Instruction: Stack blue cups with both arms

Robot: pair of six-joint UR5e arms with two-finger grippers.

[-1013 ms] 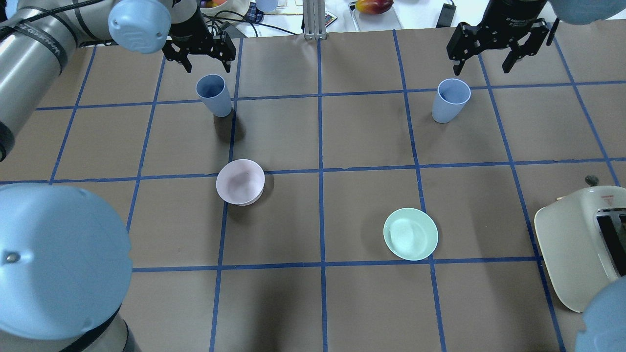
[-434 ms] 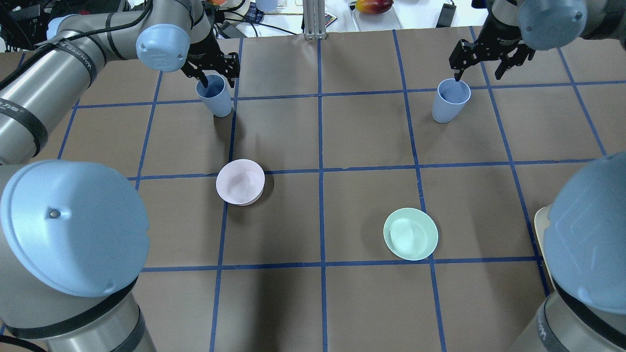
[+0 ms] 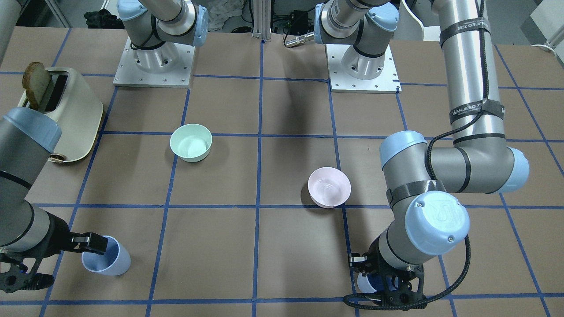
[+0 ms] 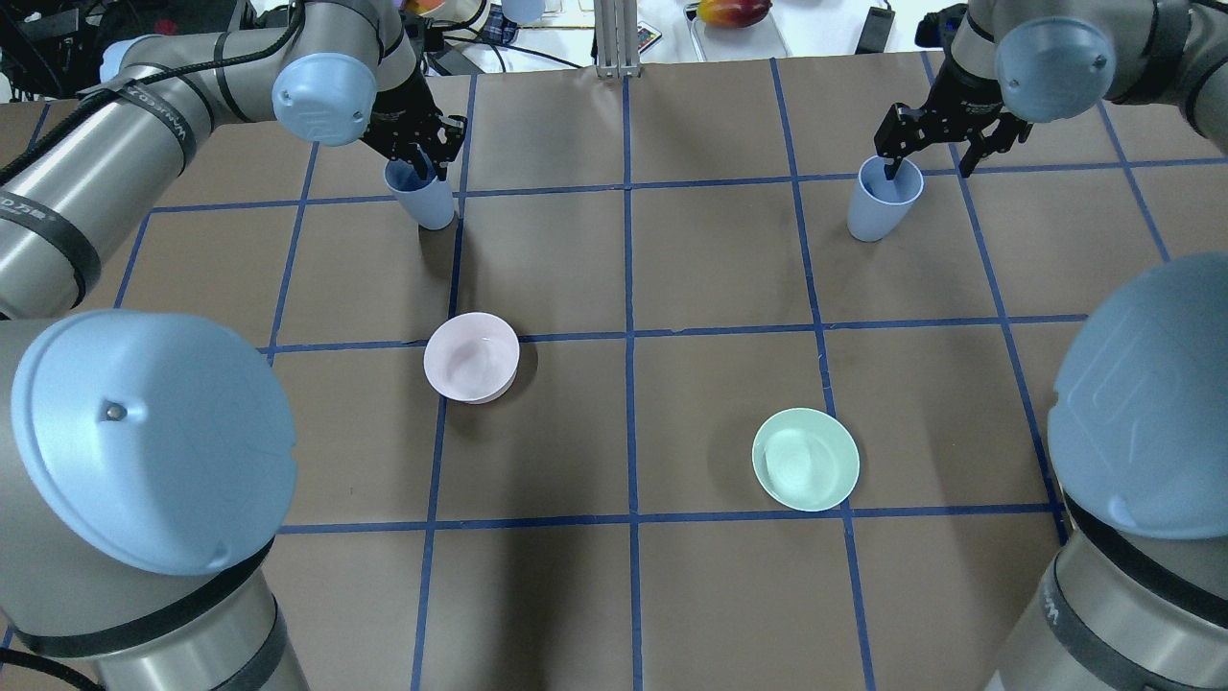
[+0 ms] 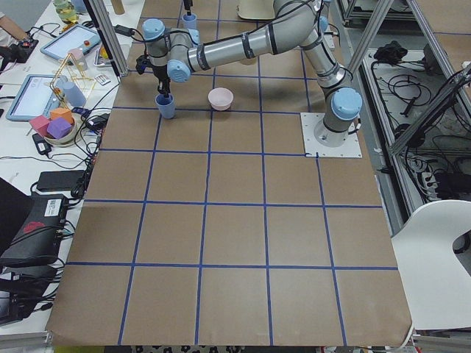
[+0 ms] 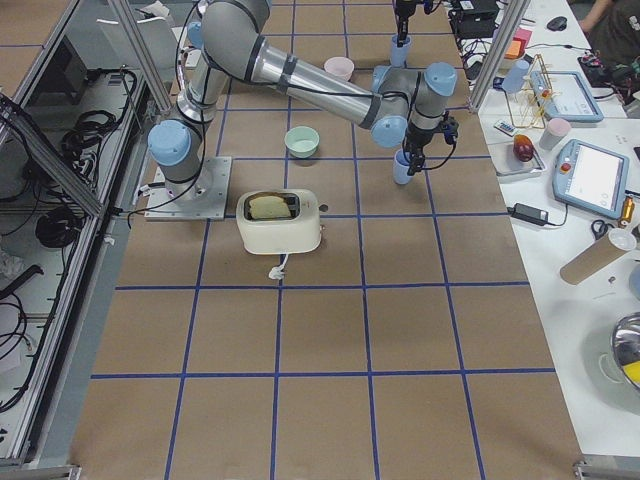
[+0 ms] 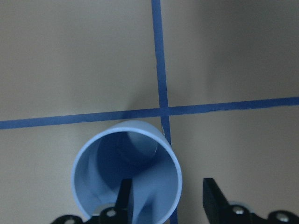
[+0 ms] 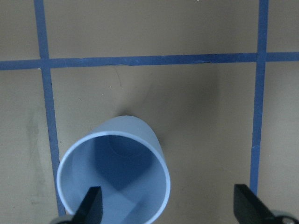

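Two pale blue cups stand upright on the brown table. The left cup (image 4: 423, 199) is at the far left, the right cup (image 4: 880, 203) at the far right. My left gripper (image 4: 427, 163) is closing and low over the left cup. In the left wrist view one finger (image 7: 125, 200) is inside the cup (image 7: 112, 163) and the other is outside its wall. My right gripper (image 4: 927, 163) is open wide. In the right wrist view one finger (image 8: 91, 205) is inside the cup (image 8: 121, 158) and the other is well outside it.
A pale pink bowl (image 4: 472, 357) sits left of centre and a mint-green bowl (image 4: 806, 459) right of centre. A cream toaster (image 3: 70, 114) holding toast stands near the right arm's base. Clutter lies beyond the table's far edge.
Both arms have come down and forward over the cups. Each gripper now has one finger dipped inside its cup. The cups and bowls have not moved.
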